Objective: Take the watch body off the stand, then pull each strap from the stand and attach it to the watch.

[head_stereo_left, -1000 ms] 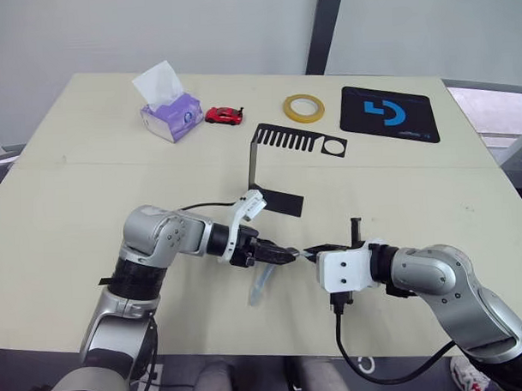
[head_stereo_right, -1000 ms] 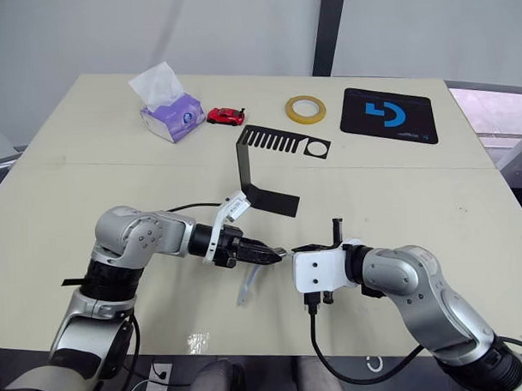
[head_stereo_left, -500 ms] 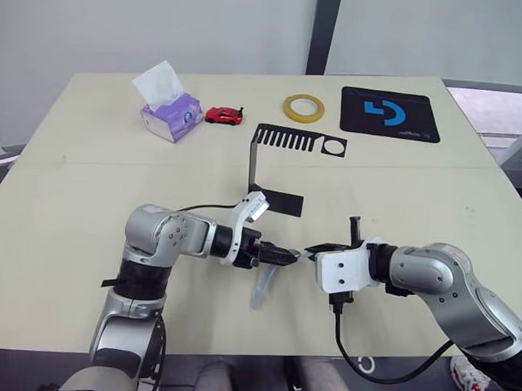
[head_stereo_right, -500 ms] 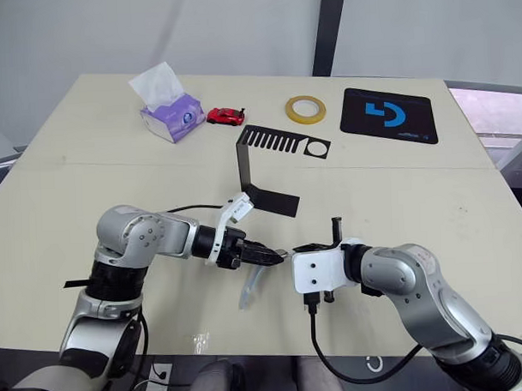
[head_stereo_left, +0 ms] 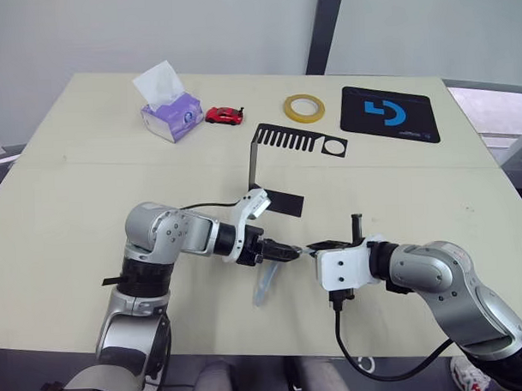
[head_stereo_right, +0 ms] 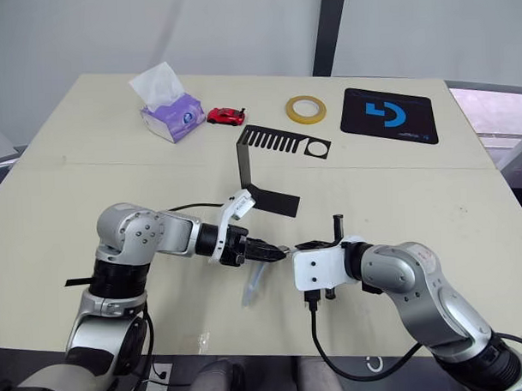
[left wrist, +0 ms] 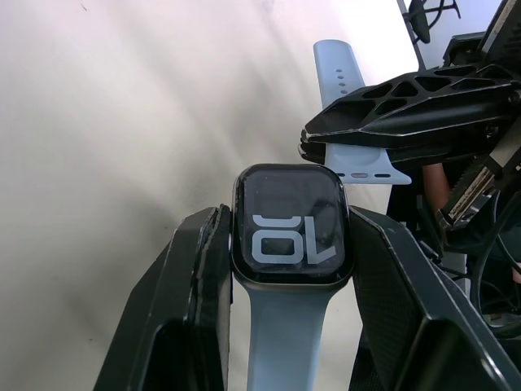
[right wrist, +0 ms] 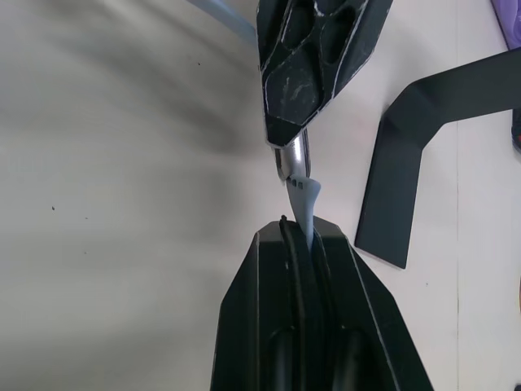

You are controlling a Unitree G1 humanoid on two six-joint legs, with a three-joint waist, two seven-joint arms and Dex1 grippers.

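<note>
My left gripper [left wrist: 291, 213] is shut on the watch body [left wrist: 291, 236], its black screen facing the wrist camera. One pale blue-grey strap [head_stereo_left: 264, 285] is attached to it and hangs down to the table. My right gripper [right wrist: 298, 230] is shut on the second strap [right wrist: 304, 198]. That strap's end sits right at the watch body's silvery rim [right wrist: 292, 160], between the two grippers [head_stereo_left: 304, 250]. The black stand [head_stereo_left: 277, 152] is behind them at mid-table, its slotted top plate bare.
Along the table's far edge are a purple tissue box [head_stereo_left: 168, 109], a red toy car [head_stereo_left: 224, 115], a yellow tape roll [head_stereo_left: 303, 108] and a black mouse pad with blue logo [head_stereo_left: 388, 114]. The stand's base [right wrist: 423, 138] lies close beyond the grippers.
My left gripper has edged slightly right toward the right gripper, and the hanging strap has swung a little with it. The right gripper has barely moved.
</note>
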